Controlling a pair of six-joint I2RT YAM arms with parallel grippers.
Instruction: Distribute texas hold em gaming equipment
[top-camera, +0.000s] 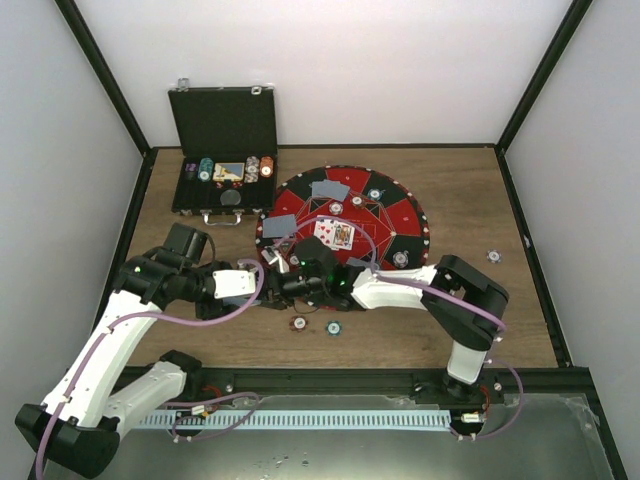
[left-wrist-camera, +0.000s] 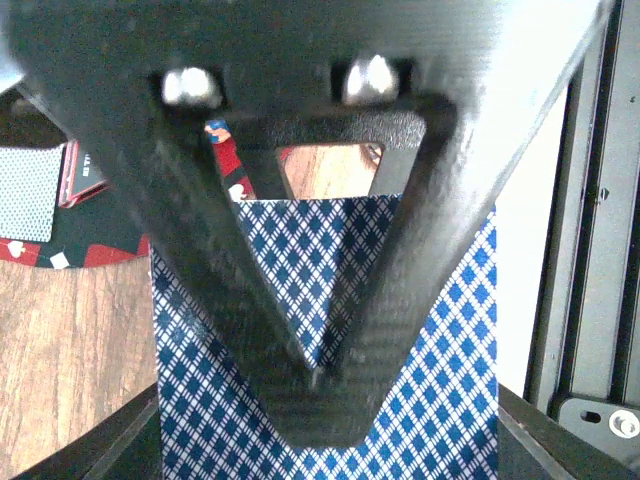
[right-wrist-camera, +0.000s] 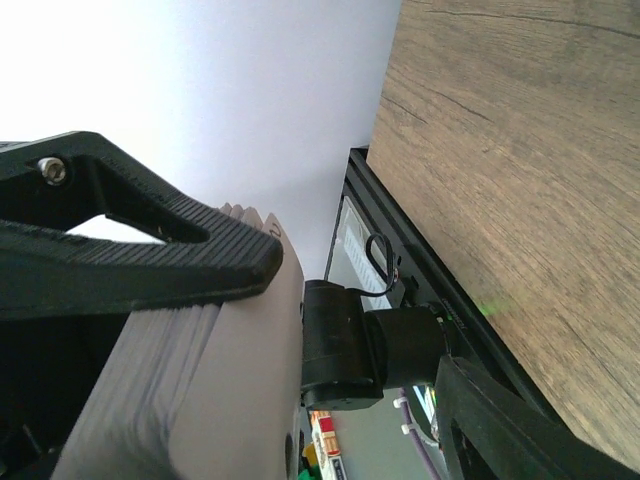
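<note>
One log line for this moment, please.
left gripper: shut on deck | right finger: against deck | mat: cards, chips laid

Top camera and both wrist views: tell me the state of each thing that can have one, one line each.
Black case: open, lid upright.
Left gripper: shut on the deck of cards.
Right gripper: one finger against the deck, grip unclear.
Two cards at the middle of the mat: face up.
Card at the mat's far edge: face down.
</note>
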